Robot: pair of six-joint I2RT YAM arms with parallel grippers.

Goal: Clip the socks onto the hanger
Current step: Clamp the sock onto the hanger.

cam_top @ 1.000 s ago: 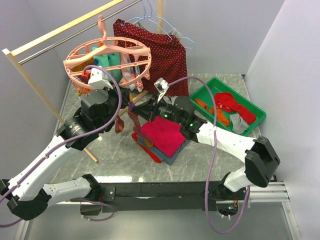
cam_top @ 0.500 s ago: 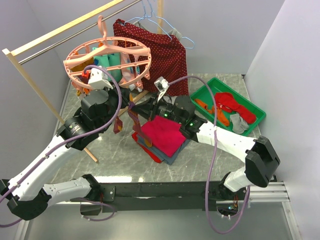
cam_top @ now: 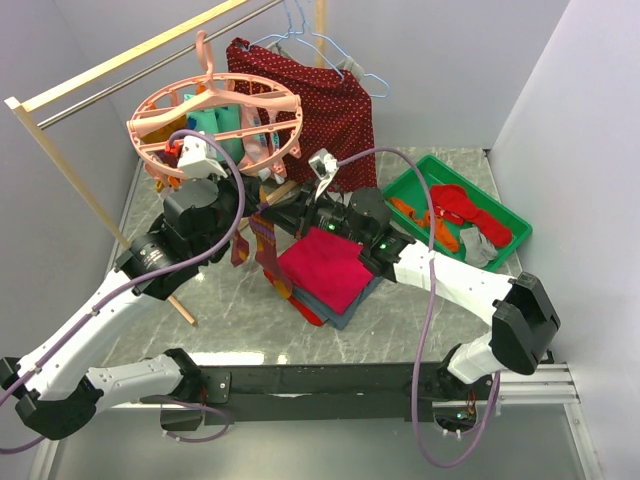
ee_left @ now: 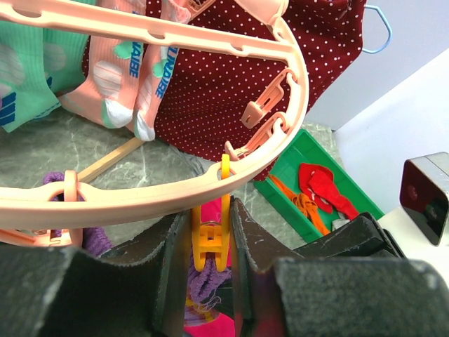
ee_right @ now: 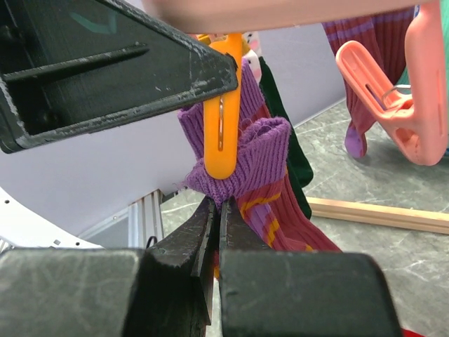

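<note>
The pink round hanger (cam_top: 290, 105) hangs from the metal rod, and its ring crosses the left wrist view (ee_left: 140, 200). An orange clip (ee_left: 210, 242) dangles from the ring. My left gripper (ee_left: 210, 232) is shut on this clip's sides. The clip (ee_right: 223, 140) is held open around the purple cuff of a purple-striped sock (ee_right: 259, 151), which hangs down in the top view (cam_top: 270, 250). My right gripper (ee_right: 216, 207) is shut on the cuff just below the clip. A dark green sock (ee_right: 284, 119) hangs behind it. Teal and pink socks (ee_left: 116, 77) hang clipped on the far side.
A folded red and grey cloth stack (cam_top: 325, 270) lies under the sock. A green tray (cam_top: 420, 170) with red, orange and grey socks sits at the right. A dark red dotted garment (cam_top: 320, 110) and blue wire hangers (cam_top: 330, 45) hang behind. A wooden rack post (cam_top: 60, 170) slants at the left.
The purple-striped sock has shifted a little left. My right gripper has moved slightly up. The left arm has barely moved.
</note>
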